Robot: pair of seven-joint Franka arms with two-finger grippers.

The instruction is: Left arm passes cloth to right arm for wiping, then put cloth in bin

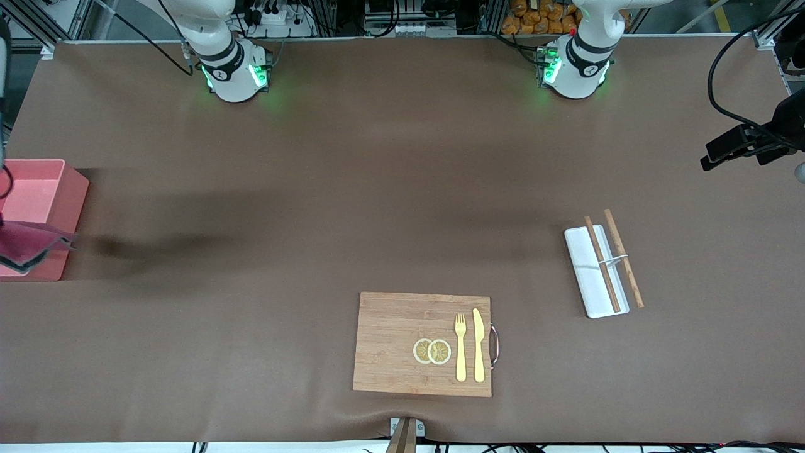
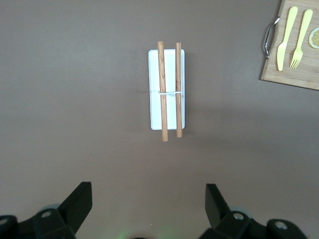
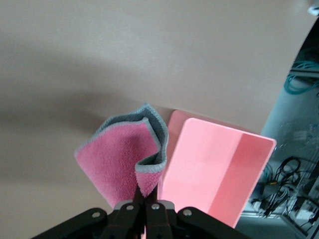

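Pink cloth [image 3: 122, 159] hangs pinched in the right claw [image 3: 145, 203] over the bin [image 1: 53, 189] at the desk's right-arm edge; left claw [image 2: 148, 205] gapes wide.

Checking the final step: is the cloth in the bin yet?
Not yet: the cloth hangs from the shut right gripper above the bin.

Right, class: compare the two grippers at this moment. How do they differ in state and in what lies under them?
The right gripper is shut on the cloth, while the left gripper is open and holds nothing. The right gripper hangs over the pink bin at the right arm's end of the table; the left gripper is over bare table, with the white tray and its two wooden sticks in its view. Both are black and two-fingered.
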